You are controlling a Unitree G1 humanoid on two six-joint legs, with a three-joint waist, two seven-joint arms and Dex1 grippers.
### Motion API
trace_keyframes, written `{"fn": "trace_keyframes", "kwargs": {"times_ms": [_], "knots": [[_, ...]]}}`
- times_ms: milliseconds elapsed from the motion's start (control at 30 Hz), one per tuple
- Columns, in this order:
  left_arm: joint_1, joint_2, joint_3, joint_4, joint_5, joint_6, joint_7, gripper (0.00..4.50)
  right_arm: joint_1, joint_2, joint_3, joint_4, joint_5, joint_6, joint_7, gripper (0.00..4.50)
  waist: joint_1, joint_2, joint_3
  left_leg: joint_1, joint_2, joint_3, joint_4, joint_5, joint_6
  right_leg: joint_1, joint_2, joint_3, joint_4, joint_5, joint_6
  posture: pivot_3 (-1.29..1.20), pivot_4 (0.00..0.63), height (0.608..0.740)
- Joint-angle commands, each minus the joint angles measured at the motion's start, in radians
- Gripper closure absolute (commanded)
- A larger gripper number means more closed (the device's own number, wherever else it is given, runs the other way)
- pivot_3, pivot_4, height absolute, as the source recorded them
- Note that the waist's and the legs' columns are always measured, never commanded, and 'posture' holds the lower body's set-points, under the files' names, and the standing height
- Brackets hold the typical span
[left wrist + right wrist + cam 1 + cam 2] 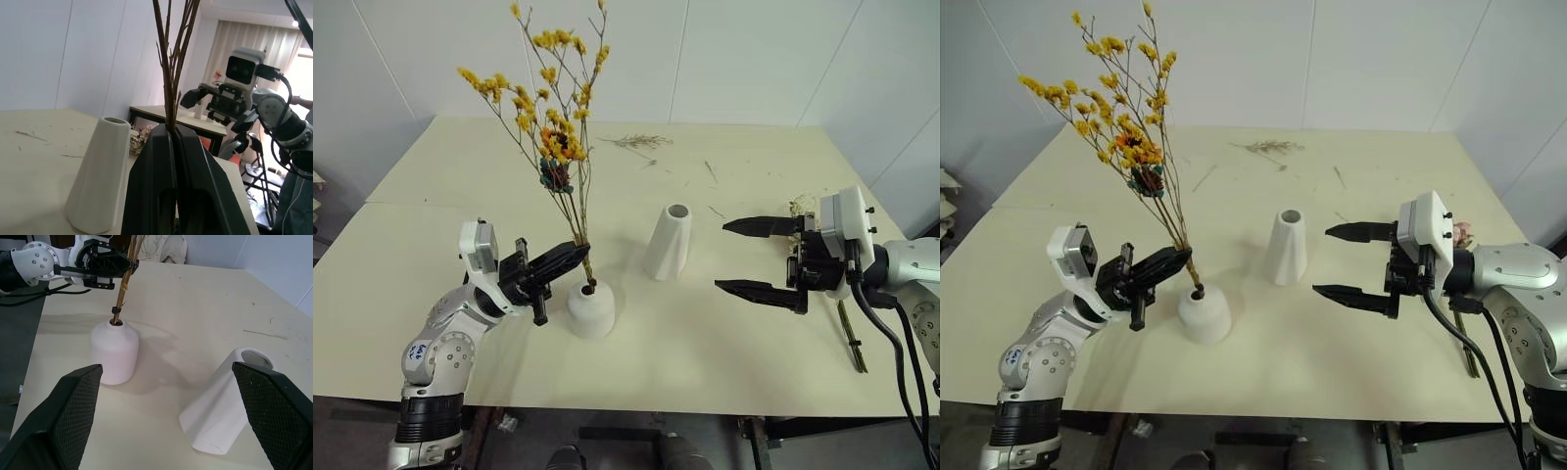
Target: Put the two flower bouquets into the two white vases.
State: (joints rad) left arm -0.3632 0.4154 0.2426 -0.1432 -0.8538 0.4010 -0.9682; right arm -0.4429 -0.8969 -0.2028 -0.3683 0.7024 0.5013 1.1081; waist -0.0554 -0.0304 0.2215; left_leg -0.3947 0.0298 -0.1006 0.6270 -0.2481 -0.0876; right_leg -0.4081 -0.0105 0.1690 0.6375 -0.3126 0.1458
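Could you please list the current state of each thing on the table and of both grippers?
Sparse yellow-blossomed bouquet: upright, stems in the squat vase's hole.
Short squat white ceramic vase: upright, holding those stems.
Tall tapered white ceramic vase: upright, empty.
Cream-pink bouquet: lying behind the right gripper.
Left gripper: jaws shut on the stems.
Right gripper: jaws open, empty.

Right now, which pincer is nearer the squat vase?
Left. The left pincer is shut on the yellow bouquet stems just above the squat vase. The right pincer hangs open beyond the tall vase.
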Motion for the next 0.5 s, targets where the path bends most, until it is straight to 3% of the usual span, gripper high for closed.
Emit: {"fn": "trace_keyframes", "kwargs": {"times_ms": [33,500], "knots": [[-0.003,0.022,0.01,-0.014,-0.003,-0.009,-0.022,4.47,0.009,-0.016,-0.041,-0.019,0.003,-0.019,0.001,0.0,0.0,0.0,0.0,0.0,0.0,0.0,0.0,0.0,0.0,0.0,0.0,0.0,0.0,0.0,0.0,0.0,0.15,0.74],[-0.007,0.029,0.006,-0.014,-0.009,0.0,-0.034,4.47,0.031,-0.009,-0.045,-0.023,0.0,-0.035,-0.014,0.0,0.0,0.0,0.0,0.0,0.0,0.0,-0.001,0.0,0.0,0.0,0.0,0.0,-0.001,0.0,0.0,0.0,0.15,0.74]]}}
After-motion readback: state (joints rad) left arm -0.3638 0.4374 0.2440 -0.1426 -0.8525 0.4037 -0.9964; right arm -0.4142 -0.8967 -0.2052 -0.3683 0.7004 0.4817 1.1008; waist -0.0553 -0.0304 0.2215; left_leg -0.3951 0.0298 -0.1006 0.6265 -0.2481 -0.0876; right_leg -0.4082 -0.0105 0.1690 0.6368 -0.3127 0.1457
